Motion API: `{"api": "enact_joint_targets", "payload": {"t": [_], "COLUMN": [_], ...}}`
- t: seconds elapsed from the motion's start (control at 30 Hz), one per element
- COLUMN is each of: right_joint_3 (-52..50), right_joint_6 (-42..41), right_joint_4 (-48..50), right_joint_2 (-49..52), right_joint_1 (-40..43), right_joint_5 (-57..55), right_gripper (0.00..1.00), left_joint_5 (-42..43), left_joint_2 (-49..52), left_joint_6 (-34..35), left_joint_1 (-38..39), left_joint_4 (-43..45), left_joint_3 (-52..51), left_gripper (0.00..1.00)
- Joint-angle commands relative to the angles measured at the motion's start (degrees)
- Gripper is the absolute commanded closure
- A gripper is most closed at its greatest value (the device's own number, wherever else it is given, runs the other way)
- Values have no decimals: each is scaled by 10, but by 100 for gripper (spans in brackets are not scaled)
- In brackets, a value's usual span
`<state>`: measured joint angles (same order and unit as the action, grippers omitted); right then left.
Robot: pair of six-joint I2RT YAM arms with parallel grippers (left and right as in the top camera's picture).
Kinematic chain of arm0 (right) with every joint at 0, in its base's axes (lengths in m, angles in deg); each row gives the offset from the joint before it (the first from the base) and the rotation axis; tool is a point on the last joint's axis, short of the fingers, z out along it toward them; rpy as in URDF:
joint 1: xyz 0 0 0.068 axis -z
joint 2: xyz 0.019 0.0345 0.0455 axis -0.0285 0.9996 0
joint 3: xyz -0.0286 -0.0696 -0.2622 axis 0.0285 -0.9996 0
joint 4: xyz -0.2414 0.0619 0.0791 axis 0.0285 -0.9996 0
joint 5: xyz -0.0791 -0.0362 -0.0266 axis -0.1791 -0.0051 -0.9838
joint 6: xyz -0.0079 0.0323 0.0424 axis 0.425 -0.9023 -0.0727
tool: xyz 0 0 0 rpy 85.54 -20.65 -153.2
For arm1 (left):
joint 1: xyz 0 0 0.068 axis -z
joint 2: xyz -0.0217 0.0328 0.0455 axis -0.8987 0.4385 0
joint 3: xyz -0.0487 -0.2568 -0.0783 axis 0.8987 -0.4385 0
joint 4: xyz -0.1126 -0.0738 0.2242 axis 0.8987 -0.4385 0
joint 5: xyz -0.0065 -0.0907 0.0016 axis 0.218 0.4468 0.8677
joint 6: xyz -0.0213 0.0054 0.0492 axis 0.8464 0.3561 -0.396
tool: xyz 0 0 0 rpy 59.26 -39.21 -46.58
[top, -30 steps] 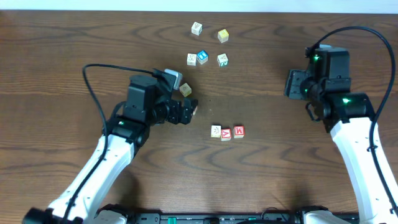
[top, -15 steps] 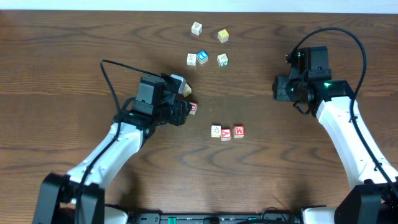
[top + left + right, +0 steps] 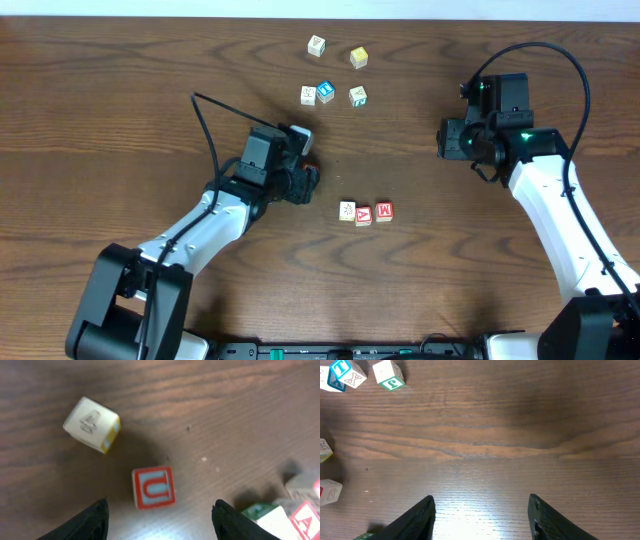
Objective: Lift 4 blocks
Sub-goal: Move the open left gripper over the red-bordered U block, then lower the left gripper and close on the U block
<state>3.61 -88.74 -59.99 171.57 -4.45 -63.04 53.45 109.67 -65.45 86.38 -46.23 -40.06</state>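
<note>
Nearest the front edge of the desk (image 3: 120, 80), three blocks sit in a short row, faces touching or nearly so: cream block (image 3: 347, 211) on the left, red A block (image 3: 364, 215) in the middle, red M block (image 3: 384, 211) on the right. All three rest flat on the wood.

Just behind and left of the row is the left end effector (image 3: 160, 515). Its fingers (image 3: 95, 520) are spread wide and grip nothing. The red U block (image 3: 153, 487) lies on the desk between them, clear of both fingers, letter face up. From overhead this block is hidden under the end effector. Beyond it in the left wrist view sits a pale block with a yellow side (image 3: 91, 425), tilted relative to the U block and apart from it.

Right side, mid-desk: the right end effector (image 3: 482, 515) hangs over bare wood with its fingers spread and nothing between them. It is well apart from the row.

Far side: a pale block (image 3: 308, 95) touches a blue block (image 3: 325, 92), and a green-marked block (image 3: 358, 96) stands near them. Farthest back are a white block (image 3: 316, 45) and a yellow block (image 3: 359, 57), apart from each other.

None of the four task blocks is off the desk.
</note>
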Motion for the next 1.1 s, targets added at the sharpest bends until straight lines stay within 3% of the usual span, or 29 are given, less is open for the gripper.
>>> {"api": "enact_joint_targets", "payload": {"t": [0.0, 0.43, 0.9, 0.97, 1.07], "right_joint_3": [0, 0, 0, 0, 0], "right_joint_6": [7, 7, 9, 9, 9], "right_joint_4": [2, 4, 4, 4, 4], "right_joint_2": [-2, -2, -2, -2, -2], "right_joint_1": [-1, -1, -1, -1, -1], "right_joint_5": [-2, -2, -16, -16, -16], "right_gripper": [43, 43, 44, 44, 44], "left_joint_5": [-51, -61, -69, -70, -96], "left_joint_2": [2, 76, 80, 80, 81], "left_joint_6": [-6, -21, -55, -55, -55], "left_joint_1": [5, 6, 27, 27, 27], "left_joint_4": [6, -1, -57, -57, -57], "left_joint_3": [13, 68, 70, 70, 70], "left_gripper": [33, 33, 36, 41, 57]}}
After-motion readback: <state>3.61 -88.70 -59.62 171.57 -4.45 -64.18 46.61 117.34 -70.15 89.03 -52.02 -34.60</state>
